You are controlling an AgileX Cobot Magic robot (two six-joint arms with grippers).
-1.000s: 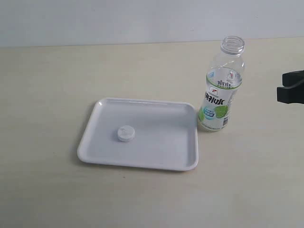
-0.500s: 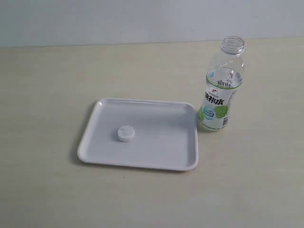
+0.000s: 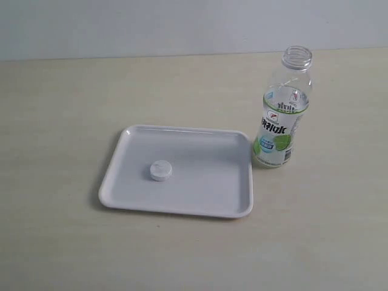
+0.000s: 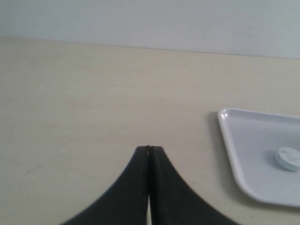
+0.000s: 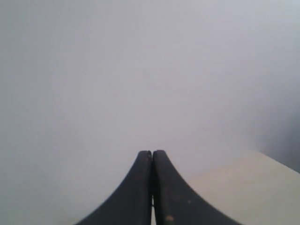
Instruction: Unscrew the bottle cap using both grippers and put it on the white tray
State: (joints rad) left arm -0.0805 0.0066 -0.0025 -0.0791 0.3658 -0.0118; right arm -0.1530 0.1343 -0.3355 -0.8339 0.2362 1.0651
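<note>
The bottle cap (image 3: 160, 171) lies flat on the white tray (image 3: 203, 191), left of the tray's middle, in the lower centre of the exterior view. The bottle (image 3: 280, 121) stands upright and uncapped at the right of that frame, just beside the tray's far right corner, on the pale table (image 3: 60, 103). The left gripper (image 4: 149, 149) has its black fingers pressed together on nothing, hovering over bare tabletop near the tray's edge. The right gripper (image 5: 152, 152) is likewise closed and empty, facing a grey wall (image 5: 140, 70).
</note>
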